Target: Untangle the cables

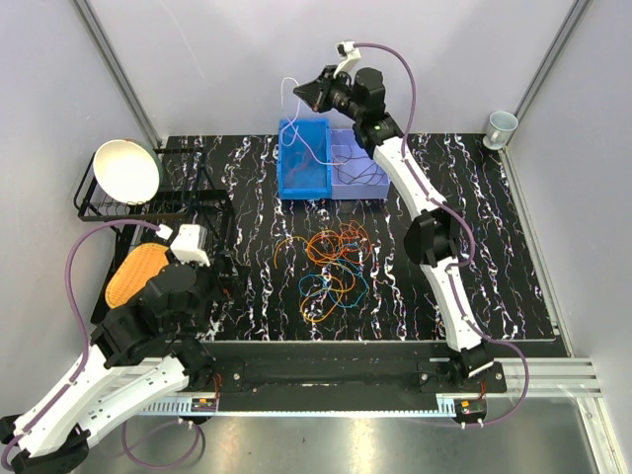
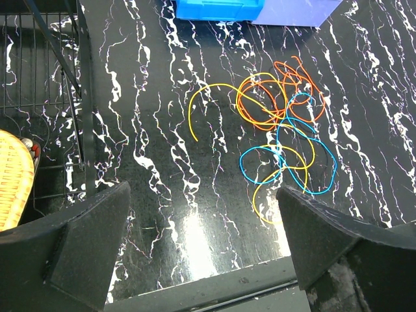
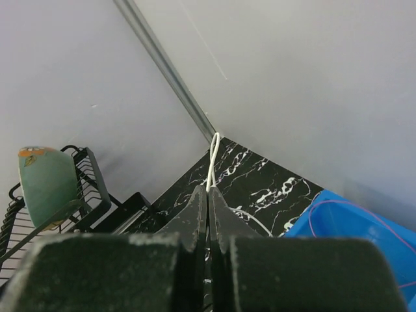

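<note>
A tangle of thin cables [image 1: 334, 265], mostly orange with yellow and blue loops, lies on the black marbled table; it shows in the left wrist view [image 2: 281, 130] too. My right gripper [image 1: 299, 92] is raised above the blue bin [image 1: 304, 158] and shut on a white cable [image 1: 292, 117] that hangs down into the bin. In the right wrist view the white cable [image 3: 212, 156] pokes out past the closed fingertips [image 3: 208, 189]. My left gripper [image 2: 201, 244] is open and empty, well above the table near the front left, apart from the tangle.
A pale purple bin [image 1: 357, 168] with thin cables stands beside the blue one. A black wire rack [image 1: 148, 202] at the left holds a white bowl [image 1: 126, 170] and an orange-yellow piece [image 1: 136, 273]. A mug [image 1: 501, 126] stands at the back right corner.
</note>
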`<state>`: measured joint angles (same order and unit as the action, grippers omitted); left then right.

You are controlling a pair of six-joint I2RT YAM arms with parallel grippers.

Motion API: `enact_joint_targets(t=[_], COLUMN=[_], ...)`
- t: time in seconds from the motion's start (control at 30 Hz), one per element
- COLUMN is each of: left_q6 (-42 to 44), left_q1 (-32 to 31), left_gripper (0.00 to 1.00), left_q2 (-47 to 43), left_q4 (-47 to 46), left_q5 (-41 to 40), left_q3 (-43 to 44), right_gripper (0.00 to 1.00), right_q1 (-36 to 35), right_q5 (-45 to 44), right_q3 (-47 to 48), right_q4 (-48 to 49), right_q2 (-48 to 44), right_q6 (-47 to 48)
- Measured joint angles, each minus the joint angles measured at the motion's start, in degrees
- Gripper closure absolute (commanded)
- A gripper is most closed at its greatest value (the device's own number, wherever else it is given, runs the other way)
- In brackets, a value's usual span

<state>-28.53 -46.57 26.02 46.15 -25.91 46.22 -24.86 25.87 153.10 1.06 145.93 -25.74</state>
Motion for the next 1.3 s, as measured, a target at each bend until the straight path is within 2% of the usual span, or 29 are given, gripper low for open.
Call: enact_joint_targets(t=[0.37,0.63,0.97,1.3], left_q6=[0.0,0.0,0.0,0.0], left_q1=[0.5,0.5,0.5,0.5], left_gripper=[0.01,0.01,0.01,0.01], left_q2=[0.0,-0.1,-0.1,-0.1], left_q4=[-0.4,-0.4,-0.4,-0.5], left_q5=[0.2,0.3,0.3,0.4], left_q3=[0.0,0.0,0.0,0.0], right_gripper=[1.00,1.00,1.00,1.00], right_q1=[-5.7,-7.5,-7.0,-4.4], right_q5=[-2.7,-2.7,-6.2,-11.6], right_q3=[2.2,5.2,5.0,4.9], right_q4=[-0.7,1.7,0.9,1.7], right_q2=[-12.0,-16.6,-11.5,0.3], right_q6=[10.4,13.1,15.5,16.1])
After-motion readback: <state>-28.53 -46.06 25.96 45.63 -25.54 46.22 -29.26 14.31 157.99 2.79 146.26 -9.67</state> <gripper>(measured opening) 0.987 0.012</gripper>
